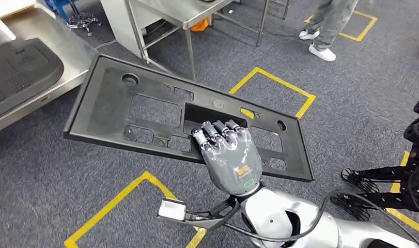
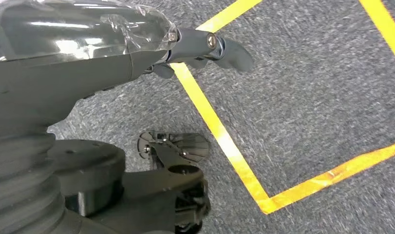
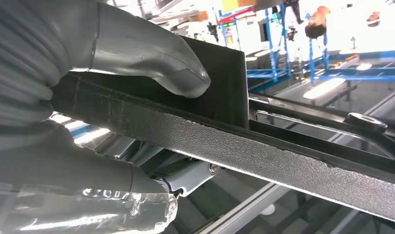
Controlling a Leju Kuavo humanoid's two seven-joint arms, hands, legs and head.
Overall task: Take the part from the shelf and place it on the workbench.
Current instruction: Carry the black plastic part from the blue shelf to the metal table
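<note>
Head view, right robot hand grasping black part by near edge, above floor

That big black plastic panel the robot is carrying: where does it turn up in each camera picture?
Head view: the black panel spans the centre, the right hand gripping its near edge.
Left wrist view: not in it; carpet and yellow floor tape.
Right wrist view: its edge crosses the picture diagonally.
Shared landmark: the right hand's fingers.

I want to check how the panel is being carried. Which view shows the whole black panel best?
The head view: it shows the whole panel above the carpet, with the right hand gripping its near edge through a cutout. The right wrist view shows a close-up of that edge under the thumb. The left wrist view looks at the floor.
</note>
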